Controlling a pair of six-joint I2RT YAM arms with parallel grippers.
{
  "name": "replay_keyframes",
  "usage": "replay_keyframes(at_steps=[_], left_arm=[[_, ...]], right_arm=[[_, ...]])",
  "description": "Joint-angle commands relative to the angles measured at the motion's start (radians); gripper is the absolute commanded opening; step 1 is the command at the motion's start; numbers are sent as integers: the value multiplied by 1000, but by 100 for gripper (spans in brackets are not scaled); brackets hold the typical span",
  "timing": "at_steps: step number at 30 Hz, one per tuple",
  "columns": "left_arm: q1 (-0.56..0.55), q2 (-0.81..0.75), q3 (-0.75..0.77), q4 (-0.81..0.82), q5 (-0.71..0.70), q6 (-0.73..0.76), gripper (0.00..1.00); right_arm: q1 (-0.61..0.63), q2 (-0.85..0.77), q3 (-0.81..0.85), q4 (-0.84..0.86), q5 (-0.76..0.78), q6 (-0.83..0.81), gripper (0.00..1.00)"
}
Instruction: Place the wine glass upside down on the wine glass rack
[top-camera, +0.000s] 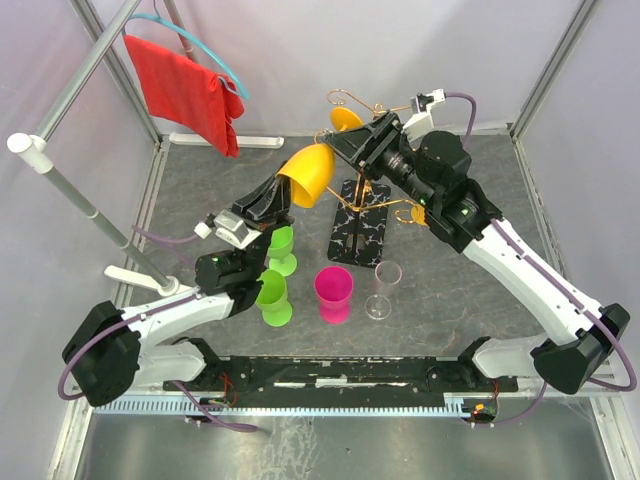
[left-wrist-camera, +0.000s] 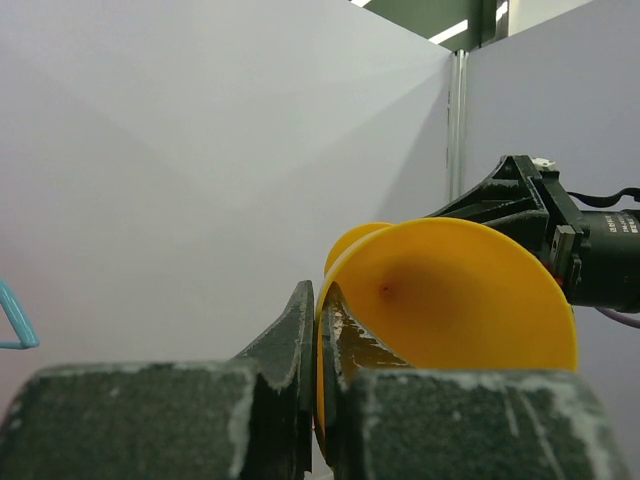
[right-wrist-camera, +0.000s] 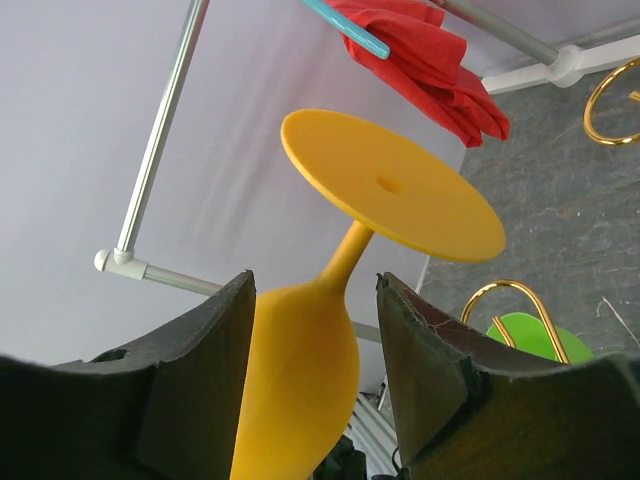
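Left hand (left-wrist-camera: 318, 330): fingers pinch the bowl rim of the yellow wine glass (top-camera: 310, 172), holding it tilted, clear of the tabletop (top-camera: 450, 300). Right hand (right-wrist-camera: 312, 290): fingers spread, one on each side of the bowl; the foot lies beyond the fingertips. The wine glass rack (top-camera: 360, 225) stands beneath the right hand.

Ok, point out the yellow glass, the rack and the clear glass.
yellow glass (top-camera: 308, 172), top view, on its bowl.
rack (top-camera: 358, 238), top view, on its marble base.
clear glass (top-camera: 387, 274), top view, on its bowl.
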Motion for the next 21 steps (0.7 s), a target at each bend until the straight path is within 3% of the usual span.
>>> replay_keyframes(at_steps=[1,7,14,21], left_arm=[[-14,-5,39,77,4,85,3],[-29,-3,31,94,15,82,3],[-40,1,19,97,0,108,3],[-58,31,22,91,-7,124,6]], right_arm=[[9,-22,-4,51,29,11,59],[12,13,-4,106,28,30,54],[21,37,9,126,3,38,30],[31,36,26,99,19,14,17]])
